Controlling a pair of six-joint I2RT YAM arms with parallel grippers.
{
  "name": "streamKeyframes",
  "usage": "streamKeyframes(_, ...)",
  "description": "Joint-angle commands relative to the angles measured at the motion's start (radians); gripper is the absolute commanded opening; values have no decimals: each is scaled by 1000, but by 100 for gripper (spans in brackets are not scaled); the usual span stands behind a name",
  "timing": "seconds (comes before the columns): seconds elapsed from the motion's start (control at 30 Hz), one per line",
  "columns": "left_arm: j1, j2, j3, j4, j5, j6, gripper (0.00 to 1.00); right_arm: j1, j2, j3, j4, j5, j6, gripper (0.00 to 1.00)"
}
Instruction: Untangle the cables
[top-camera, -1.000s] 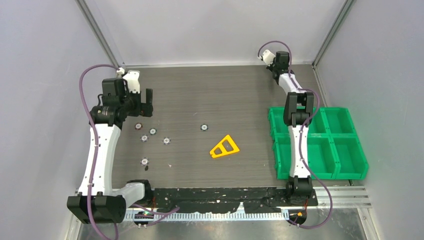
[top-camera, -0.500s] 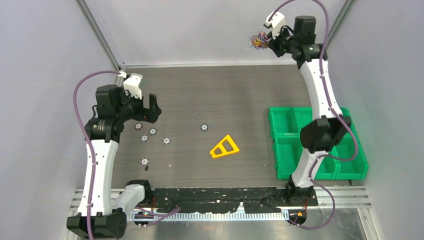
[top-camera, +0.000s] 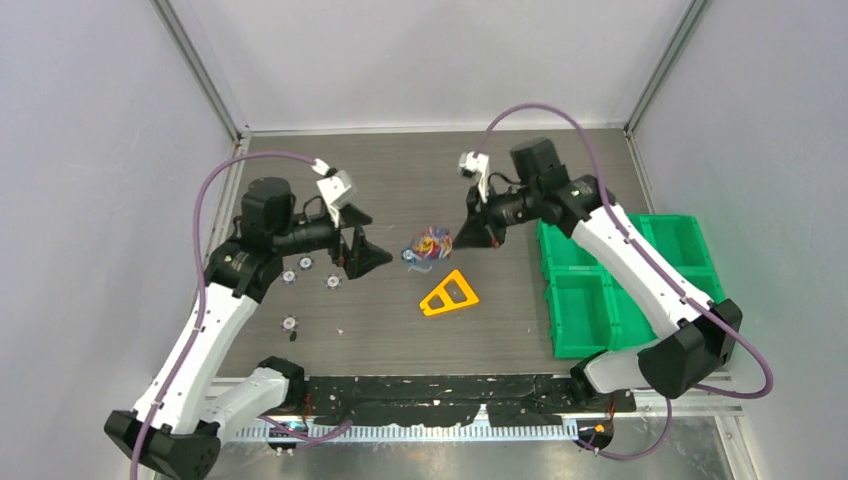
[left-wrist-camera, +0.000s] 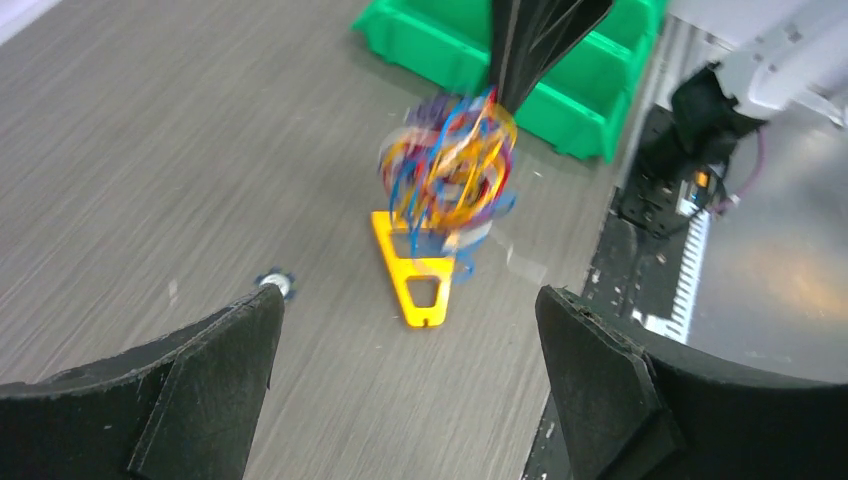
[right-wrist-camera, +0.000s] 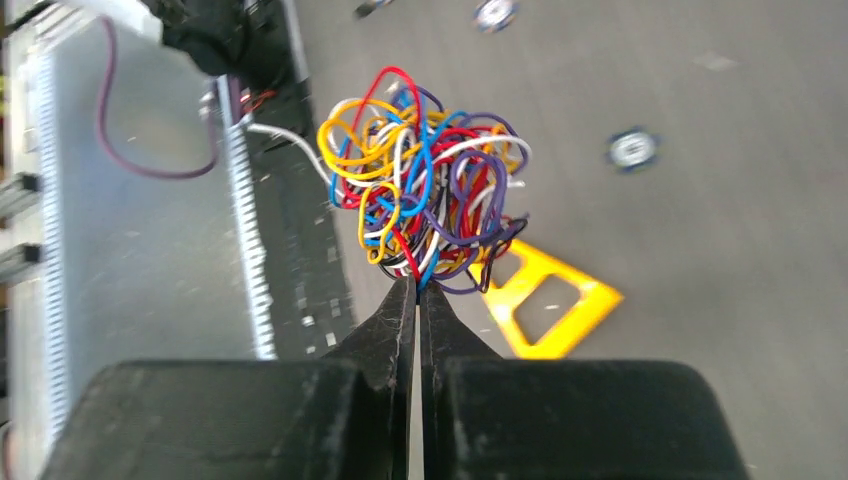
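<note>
Currently the cables (top-camera: 431, 243) form 1 knotted bunch at the centre of the top view, clamped in the closed right gripper (top-camera: 463, 240). The left gripper (top-camera: 375, 240) faces them, fingers spread, empty. No strand is separated yet.

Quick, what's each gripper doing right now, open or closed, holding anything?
Left gripper: open, holding nothing.
Right gripper: closed on the cables.

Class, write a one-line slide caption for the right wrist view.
Right gripper, jaws shut on a tangled ball of coloured cables, with a yellow triangle on the table behind.
</note>
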Motion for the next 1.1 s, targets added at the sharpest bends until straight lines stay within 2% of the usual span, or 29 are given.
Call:
streamKeyframes(0.0, -160, 46, -14, 89, -29, 50, 99, 87, -57, -134, 149, -75, 133, 5)
streamKeyframes(0.1, -262, 112, -12, 68, -73, 107, 98, 139, -53, -175, 203, -77, 165, 5)
streamKeyframes(0.17, -300, 166, -11, 39, -76, 137, 93, 159, -50, -192, 258, -93, 220, 5)
streamKeyframes(0.2, -311, 191, -8, 15, -80, 154, 87, 165, -50, -197, 289, -99, 232, 5)
streamKeyframes(0.27, -309, 233, 0, -45, -92, 189, 57, 167, -51, -195, 301, -103, 244, 5)
streamKeyframes(0.3, -307, 251, 8, -90, -98, 223, 36, 167, -56, -194, 294, -87, 227, 5)
streamKeyframes(0.37, -282, 262, 13, -178, -89, 284, 4, 165, -69, -199, 258, -46, 181, 5)
streamKeyframes(0.4, -261, 250, 3, -207, -72, 305, 0, 161, -74, -213, 237, -30, 169, 5)
streamKeyframes(0.53, -109, 158, -97, -223, -12, 367, 0, 110, -96, -263, 209, 37, 130, 5)
streamKeyframes(0.67, 40, 76, -165, -255, -1, 491, 0, 1, -74, -270, 163, 82, 94, 5)
streamKeyframes(0.77, 95, 41, -188, -271, 42, 494, 0, -53, -56, -267, 144, 99, 74, 5)
streamKeyframes(0.8, 97, 27, -192, -249, 74, 468, 0, -55, -48, -265, 142, 68, 75, 8)
streamKeyframes(0.83, 97, 17, -199, -228, 112, 428, 0, -49, -43, -260, 149, 45, 85, 17)
streamKeyframes(0.87, 95, 10, -209, -173, 153, 366, 0, -40, -33, -258, 160, 7, 124, 52)
streamKeyframes(0.9, 89, 7, -220, -70, 176, 273, 0, -13, -26, -255, 202, -3, 153, 66)
streamKeyframes(0.93, 81, 10, -228, -7, 183, 177, 0, 5, -23, -255, 231, -3, 212, 91)
streamKeyframes(0.97, 71, 19, -228, 83, 192, 101, 0, 47, -19, -256, 301, 4, 242, 98)
streamKeyframes(1.07, 25, 75, -183, 158, 196, -25, 0, 147, 2, -238, 448, 53, 349, 95)
